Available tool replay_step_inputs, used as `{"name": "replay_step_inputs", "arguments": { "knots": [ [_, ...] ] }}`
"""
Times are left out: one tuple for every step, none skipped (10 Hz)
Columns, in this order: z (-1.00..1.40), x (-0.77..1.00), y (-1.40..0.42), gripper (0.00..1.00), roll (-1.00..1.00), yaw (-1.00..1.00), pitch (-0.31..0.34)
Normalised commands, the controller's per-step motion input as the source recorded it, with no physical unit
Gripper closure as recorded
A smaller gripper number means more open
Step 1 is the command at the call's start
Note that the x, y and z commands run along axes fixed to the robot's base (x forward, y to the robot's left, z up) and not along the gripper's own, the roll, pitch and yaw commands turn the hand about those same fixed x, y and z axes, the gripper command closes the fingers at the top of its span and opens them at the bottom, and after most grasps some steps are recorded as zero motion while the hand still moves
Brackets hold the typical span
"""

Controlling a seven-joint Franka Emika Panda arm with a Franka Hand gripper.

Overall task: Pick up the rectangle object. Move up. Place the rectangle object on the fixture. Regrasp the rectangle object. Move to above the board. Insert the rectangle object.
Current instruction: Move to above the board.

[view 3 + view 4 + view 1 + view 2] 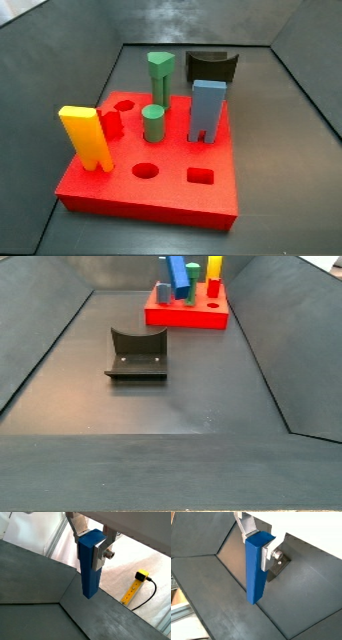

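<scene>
Blue and slim, the one rectangle object hangs tilted in your gripper, clamped at its top end, clear of the dark floor. One red board carries five pieces; one fixture stands apart from it.

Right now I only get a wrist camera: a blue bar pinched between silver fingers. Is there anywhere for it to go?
Observer: Yes. A red board with holes lies on the floor in both side views. Neither shows the gripper holding the blue bar.
Operator: Is that board bare?
Observer: No. A yellow block, a tall green peg, a short green peg and a light-blue block stand in it.
Operator: Any holes free?
Observer: In a side view, a round hole and a square hole are open.
Operator: Anything else down there?
Observer: A black fixture, apart from the board.
</scene>
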Motion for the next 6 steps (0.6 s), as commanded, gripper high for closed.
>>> {"name": "replay_step_inputs", "arguments": {
  "knots": [
    [0.36, -0.29, -1.00, 1.00, -1.00, -0.12, -0.166],
    [0.39, -0.32, -1.00, 1.00, -1.00, -0.13, -0.173],
    [0.37, -0.32, -1.00, 1.00, -1.00, -0.13, -0.172],
    [0.37, -0.33, -1.00, 1.00, -1.00, -0.15, -0.168],
    [0.37, -0.35, -1.00, 1.00, -1.00, -0.17, -0.157],
    [0.37, -0.36, -1.00, 1.00, -1.00, -0.18, -0.147]
  ]
}}
